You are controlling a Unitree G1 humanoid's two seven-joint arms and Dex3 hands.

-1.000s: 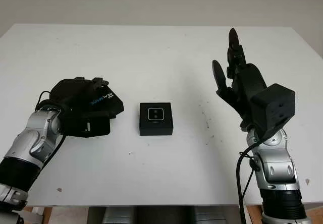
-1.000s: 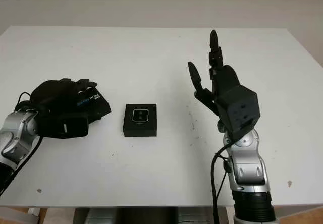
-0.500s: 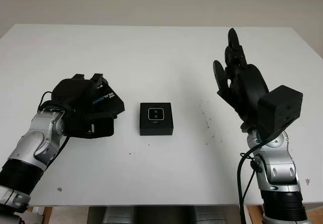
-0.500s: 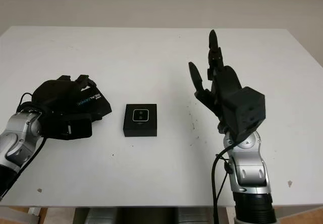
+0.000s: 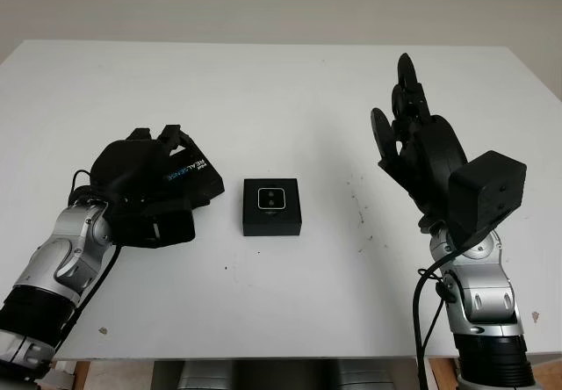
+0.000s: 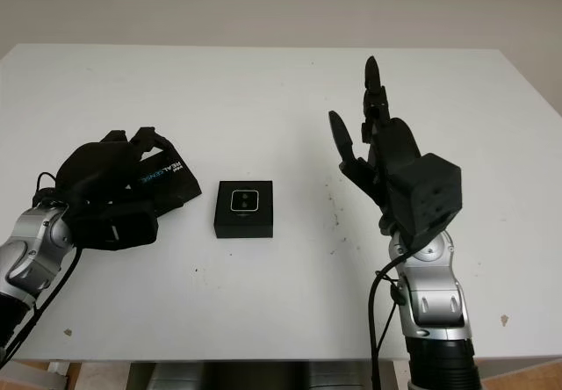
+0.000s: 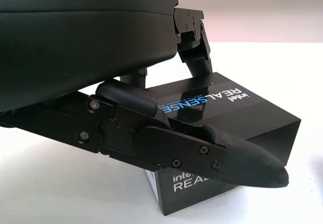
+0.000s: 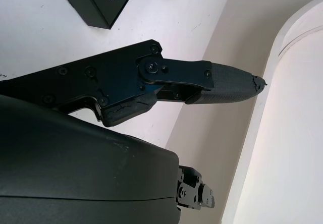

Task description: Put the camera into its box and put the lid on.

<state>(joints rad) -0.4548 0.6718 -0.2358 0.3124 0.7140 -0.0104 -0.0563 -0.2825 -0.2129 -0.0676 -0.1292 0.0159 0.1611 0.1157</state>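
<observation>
Fingers [image 7: 237, 158] of my left hand [image 5: 140, 166] were wrapped around the lid [image 5: 180, 188], the black Intel RealSense one, thumb across its front face and the others hooked over the top. In the head view it looked tipped up a bit off the table [image 5: 281, 100], but I couldn't swear to that. The box [image 5: 272, 206] sat flat in the middle with the camera [image 5: 272, 198] already seated in it, lens face up. So the whole thing came down to this: the box lay just beside the lid, toward my right, with a narrow strip of table between them. My left hand was clearly the nearer one. The right hand [image 5: 413, 140] was open, raised well off to the far side, holding nothing.
</observation>
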